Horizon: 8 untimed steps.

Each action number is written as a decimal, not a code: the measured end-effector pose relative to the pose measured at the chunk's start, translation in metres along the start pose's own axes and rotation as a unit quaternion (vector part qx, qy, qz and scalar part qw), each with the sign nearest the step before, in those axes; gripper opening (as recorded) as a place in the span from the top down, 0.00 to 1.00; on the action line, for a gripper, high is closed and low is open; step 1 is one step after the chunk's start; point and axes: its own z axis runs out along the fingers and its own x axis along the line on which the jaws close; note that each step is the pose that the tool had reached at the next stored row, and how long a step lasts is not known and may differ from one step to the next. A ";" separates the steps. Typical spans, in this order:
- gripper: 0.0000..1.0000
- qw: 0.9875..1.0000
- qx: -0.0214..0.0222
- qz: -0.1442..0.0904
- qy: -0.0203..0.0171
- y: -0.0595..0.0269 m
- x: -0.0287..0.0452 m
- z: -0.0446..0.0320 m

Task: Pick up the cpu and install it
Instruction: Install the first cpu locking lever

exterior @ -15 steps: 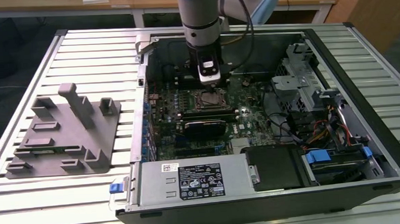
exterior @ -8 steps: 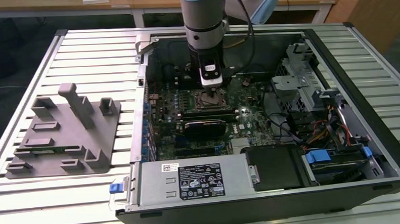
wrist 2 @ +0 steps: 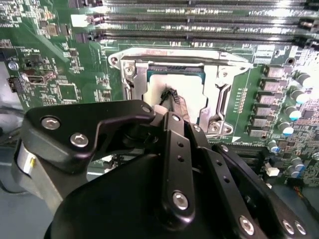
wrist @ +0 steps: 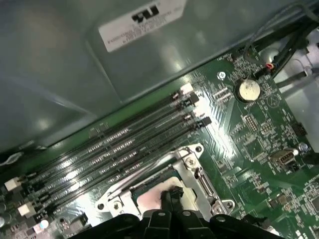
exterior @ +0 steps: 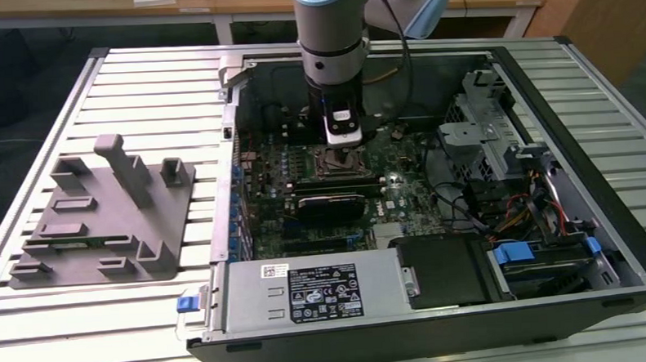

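Note:
The cpu [wrist 2: 192,84] is a pale silver square lying flat inside the metal socket frame [wrist 2: 223,82] on the green motherboard. My gripper [wrist 2: 172,97] stands straight over it, fingers shut together, the tips at or just above the chip's top; I cannot tell whether they touch. In the first wrist view the same fingertips [wrist: 171,193] meet over the pale cpu [wrist: 149,197], with the socket frame [wrist: 192,169] around it. In the exterior view my gripper [exterior: 341,143] hangs inside the open computer case above the socket [exterior: 341,161].
Black memory slots [wrist: 124,144] run beside the socket. The case walls [exterior: 233,152] surround the board, with a drive cage and cables [exterior: 497,157] at the exterior view's right and a power supply [exterior: 311,292] in front. A grey plastic tray [exterior: 101,215] sits on the table at the left.

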 end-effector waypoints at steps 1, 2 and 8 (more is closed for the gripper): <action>0.89 1.000 0.000 0.000 0.000 0.0000 0.0000 0.0000; 0.89 1.000 0.000 0.000 0.000 0.0000 0.0000 0.0000; 0.89 1.000 0.001 0.000 -0.001 0.0001 -0.0003 -0.0024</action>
